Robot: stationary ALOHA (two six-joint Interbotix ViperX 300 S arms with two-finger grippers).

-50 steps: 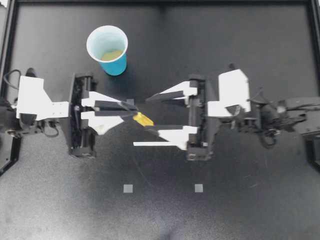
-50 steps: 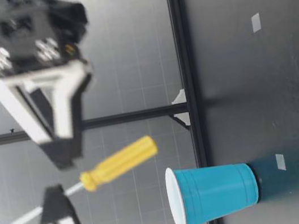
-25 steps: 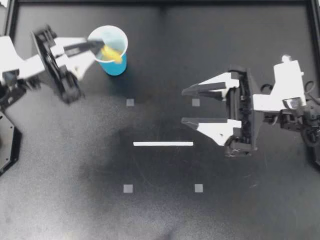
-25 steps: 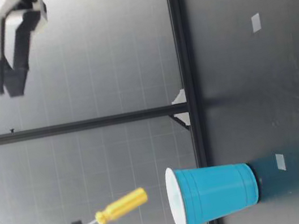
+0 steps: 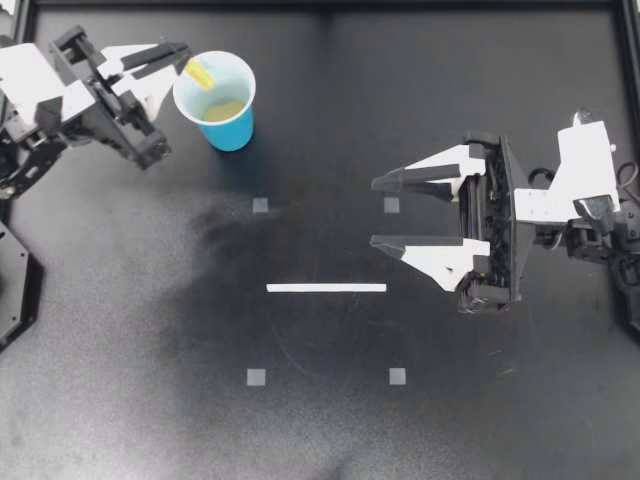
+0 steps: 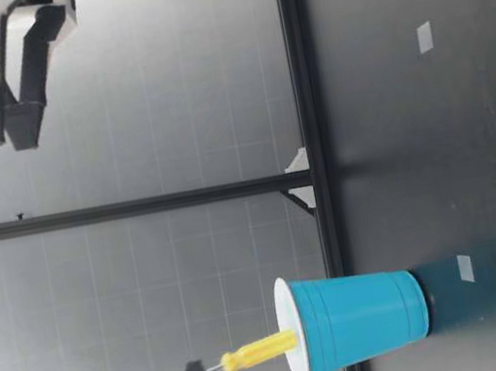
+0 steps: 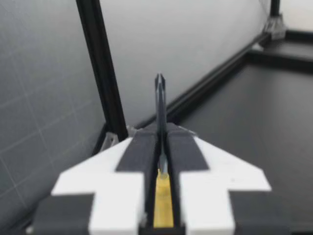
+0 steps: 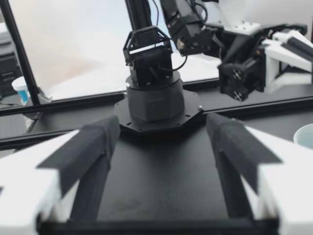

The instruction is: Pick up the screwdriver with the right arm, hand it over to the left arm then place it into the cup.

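The left end effector [image 5: 186, 56] is clamping the screwdriver [image 5: 199, 73] by its shaft, with the handle hanging below its fingers over the cup [image 5: 232, 130]. The low view is showing the long axis nearly upright, handle down at the rim. The left wrist view is showing the tip poking out ahead. The right end effector [image 5: 374, 212] is hovering well apart, fingers spread.

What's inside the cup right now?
The screwdriver, held by my left gripper, has only its yellow handle tip at the cup rim. A yellowish patch shows on the bottom; I cannot tell what it is.
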